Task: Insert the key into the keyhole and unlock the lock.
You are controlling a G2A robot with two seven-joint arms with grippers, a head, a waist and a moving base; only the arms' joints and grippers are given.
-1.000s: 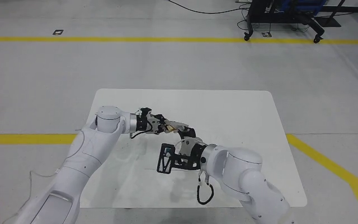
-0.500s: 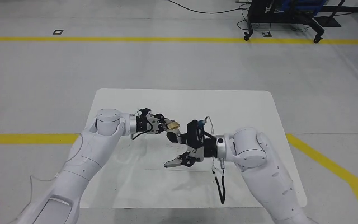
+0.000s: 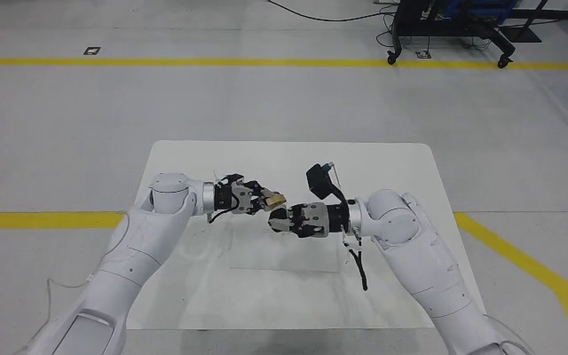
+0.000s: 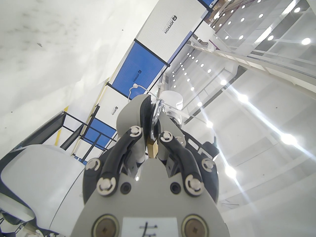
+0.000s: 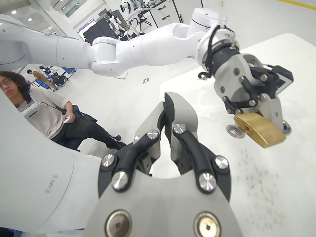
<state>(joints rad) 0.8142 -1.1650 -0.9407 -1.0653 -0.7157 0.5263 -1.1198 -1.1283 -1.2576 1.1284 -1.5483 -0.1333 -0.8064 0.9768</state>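
Left pincer (image 5: 258, 113) clenched on the brass padlock (image 5: 263, 131), right pincer (image 5: 166, 117) pressed shut just on its near side.
The padlock hangs over the middle of the table (image 3: 382, 169); the key sits in its keyhole. Turning step, I reckon: next wants the right pincer to grip the key's head, then a turn.
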